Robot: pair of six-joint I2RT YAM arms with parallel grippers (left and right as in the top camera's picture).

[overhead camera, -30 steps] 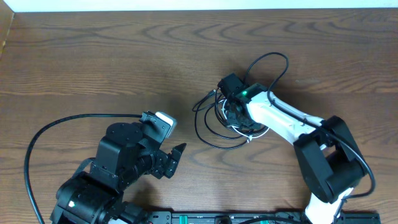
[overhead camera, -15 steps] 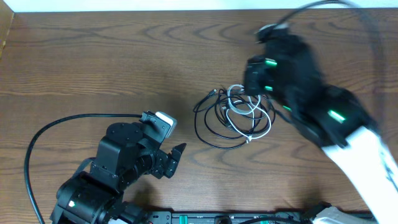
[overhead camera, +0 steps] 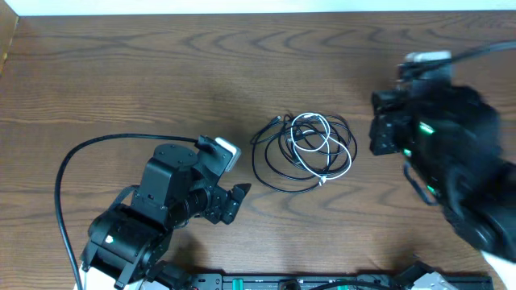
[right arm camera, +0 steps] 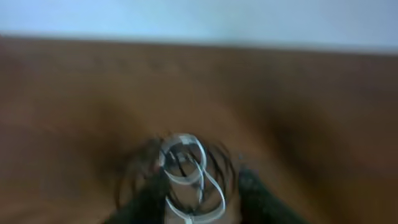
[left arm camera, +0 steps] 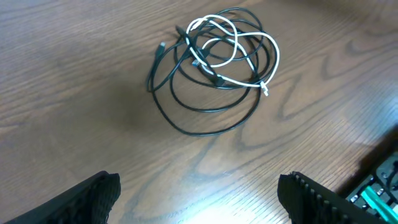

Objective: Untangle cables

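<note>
The right arm (overhead camera: 443, 153) has left the cables (overhead camera: 305, 151), blurred at right.
They lie tangled mid-bench (overhead camera: 121, 72); left fingers (left arm camera: 93, 193) wide apart, edged nearer; right fingers (right arm camera: 264, 202): cannot tell.

Even bright light, soft glare on table (left arm camera: 208, 202), right wrist view motion-blurred, right arm (overhead camera: 451, 153) smeared overhead

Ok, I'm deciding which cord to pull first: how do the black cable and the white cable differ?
The black cable spreads in wide loops; the white cable forms a smaller coil within them. In the left wrist view, the black cable's plug end sticks out left, the white cable's end lower right. Both are thin, intertwined and lying on the table.
</note>
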